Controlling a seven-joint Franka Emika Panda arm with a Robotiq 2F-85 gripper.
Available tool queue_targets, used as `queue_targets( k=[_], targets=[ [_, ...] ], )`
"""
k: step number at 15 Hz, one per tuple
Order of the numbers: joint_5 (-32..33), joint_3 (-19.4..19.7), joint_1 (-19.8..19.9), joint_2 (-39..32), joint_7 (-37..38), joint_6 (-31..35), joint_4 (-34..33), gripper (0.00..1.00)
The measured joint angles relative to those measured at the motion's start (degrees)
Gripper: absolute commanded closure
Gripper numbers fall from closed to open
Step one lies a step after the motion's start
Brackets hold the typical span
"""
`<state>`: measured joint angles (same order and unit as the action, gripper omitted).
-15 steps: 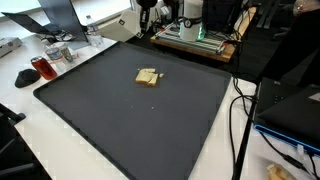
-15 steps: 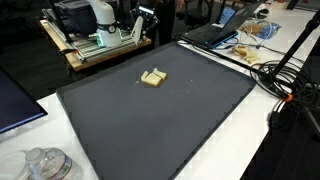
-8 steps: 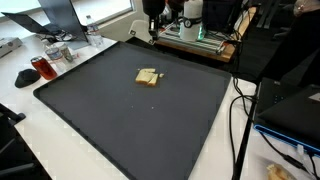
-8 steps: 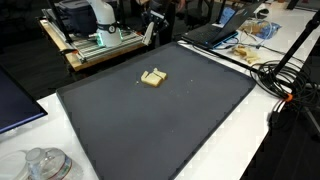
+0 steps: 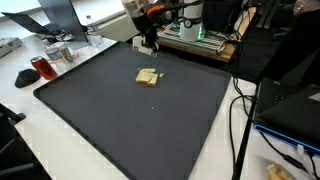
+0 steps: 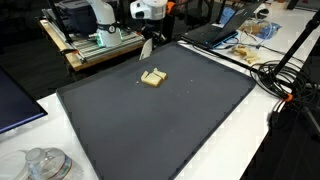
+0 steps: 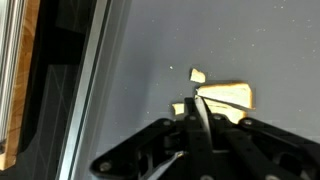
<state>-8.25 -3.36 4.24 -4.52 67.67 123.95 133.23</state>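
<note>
The claw (image 5: 148, 43) hangs over the far edge of the black mat (image 5: 120, 130), its jaws pressed together with a thin blade between them. In the wrist view the two fingers meet on the pale blade, and the body of the claw fills the bottom of that picture and hides the mat beneath it.

The cut slice of bread (image 5: 148, 76) lies on the mat at 6 o'clock from the claw, near it but not touching. In both exterior views the bread (image 6: 153, 78) is small, but its pieces can be made out, lying side by side. The wrist view shows more: pale cut bread at 2 o'clock from the fingertips, partly covered by the fingers, and a separate bit of bread (image 7: 198, 74) just beside it at 12 o'clock. In an exterior view the bit shows only as a speck beside the slice.

The mat rests on a white bench (image 5: 40, 150). At 9 o'clock of the mat stands a red can (image 5: 42, 68), blurred. Only an exterior view shows the laptop (image 6: 215, 32) and the clear bottle (image 6: 45, 163), which the lower edge cuts off.
</note>
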Motion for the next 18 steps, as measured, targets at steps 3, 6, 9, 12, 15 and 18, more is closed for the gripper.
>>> queue_targets(
  k=[3, 6, 9, 12, 15, 18],
  targets=[
    [-5.10, 1.73, 0.00, -2.40, -4.55, 1.26, -0.15, 0.99],
    [-8.92, 2.40, 0.00, -4.75, -8.61, 2.35, -0.33, 0.99],
    [-11.77, 2.49, -0.01, -6.77, -11.70, 3.87, -0.56, 0.99],
    [-13.03, 2.54, -0.01, -8.72, -13.66, 4.95, -1.09, 0.99],
    [-14.01, 2.71, -0.01, -10.94, -15.13, 5.00, -2.33, 0.99],
    [-14.31, 3.14, -0.01, -13.24, -16.27, 5.00, -4.09, 0.99]
  ],
)
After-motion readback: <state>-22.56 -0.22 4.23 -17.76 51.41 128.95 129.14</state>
